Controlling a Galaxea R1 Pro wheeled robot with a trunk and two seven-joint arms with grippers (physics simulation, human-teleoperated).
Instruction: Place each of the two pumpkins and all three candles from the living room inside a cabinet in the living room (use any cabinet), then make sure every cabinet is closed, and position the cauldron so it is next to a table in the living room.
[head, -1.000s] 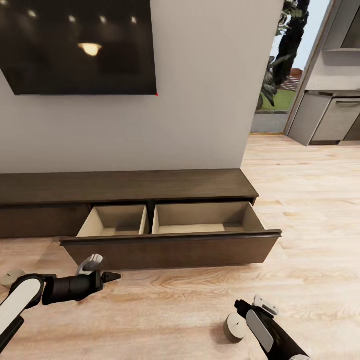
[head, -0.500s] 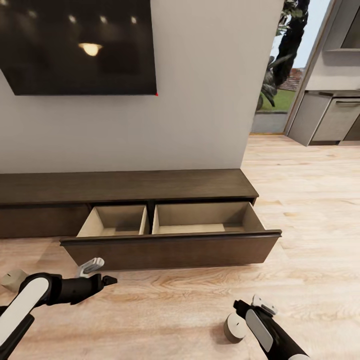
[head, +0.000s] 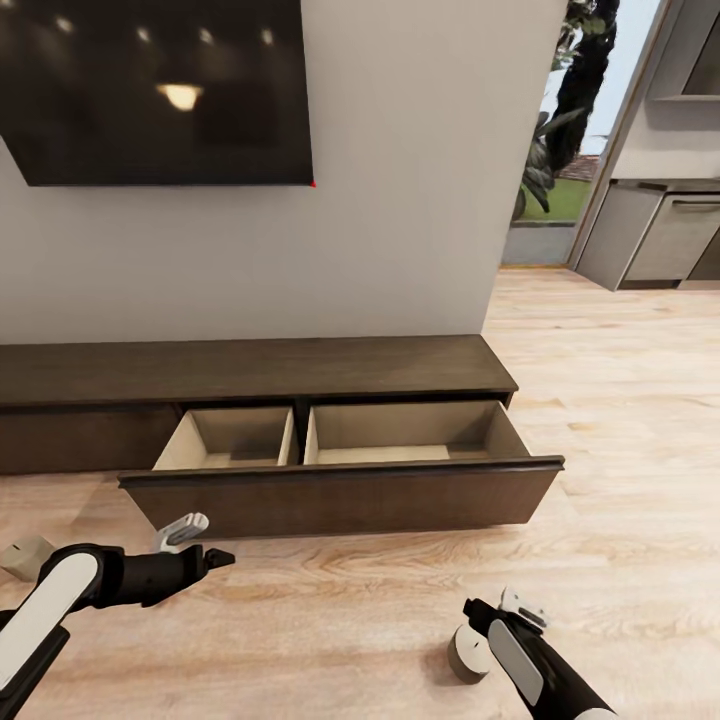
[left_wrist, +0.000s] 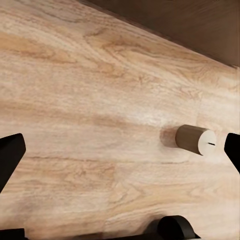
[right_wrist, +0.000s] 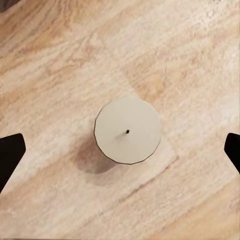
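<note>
The dark-brown cabinet (head: 250, 372) stands against the wall, its wide drawer (head: 345, 500) pulled out with two bare beige compartments. A pale candle (head: 464, 655) stands on the wood floor in front of it. My right gripper (head: 500, 610) hangs open just above and beside this candle. In the right wrist view the candle (right_wrist: 128, 131) sits centred between the wide-apart fingertips (right_wrist: 10, 152). My left gripper (head: 203, 542) is open over bare floor near the drawer's left corner; its wrist view shows the candle (left_wrist: 196, 140) some way off. Another candle (head: 25, 553) peeks out behind the left arm.
A dark wall TV (head: 150, 90) hangs above the cabinet. To the right a doorway opens onto kitchen units (head: 660, 235) and plants outside. Light wood floor (head: 620, 400) stretches right of the drawer and between the two arms.
My left arm has drawn back and sunk a little, its gripper still open. The right gripper has crept slightly left above the candle. The view has tilted a touch.
</note>
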